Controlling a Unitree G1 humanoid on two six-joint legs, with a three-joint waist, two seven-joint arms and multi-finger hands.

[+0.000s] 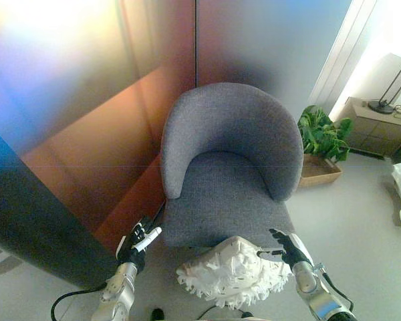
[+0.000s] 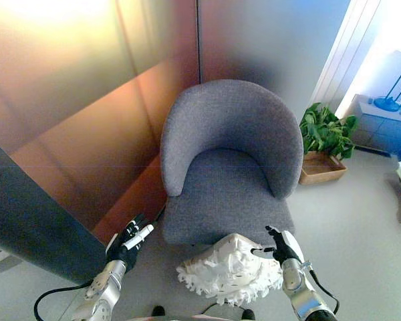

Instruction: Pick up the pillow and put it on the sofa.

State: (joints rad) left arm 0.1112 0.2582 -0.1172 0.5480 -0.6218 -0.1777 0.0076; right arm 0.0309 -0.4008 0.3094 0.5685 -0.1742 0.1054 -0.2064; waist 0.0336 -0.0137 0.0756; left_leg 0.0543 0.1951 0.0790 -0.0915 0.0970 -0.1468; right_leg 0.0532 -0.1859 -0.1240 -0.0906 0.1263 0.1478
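We see the pillow [image 1: 232, 272], white and fringed, at the bottom centre of the frame, lying on the floor with its upper edge touching or overlapping the front edge of the sofa [image 1: 230, 167], a grey tub-shaped armchair that fills the middle of the picture. Our right hand [image 1: 285, 247] sits at the lower right, against the pillow's right side, with its fingers spread open toward the fabric; they are not pinching it. Our left hand [image 1: 139, 241] is at the lower left, well apart from the pillow, its fingers loosely extended and holding nothing.

We judge that we are at the grasping step: the pillow is not yet lifted. Next, we probably need to bring the left hand in to the pillow's left side, close both hands on it, raise it clear of the seat edge and carry it toward the frame's centre, onto the seat.
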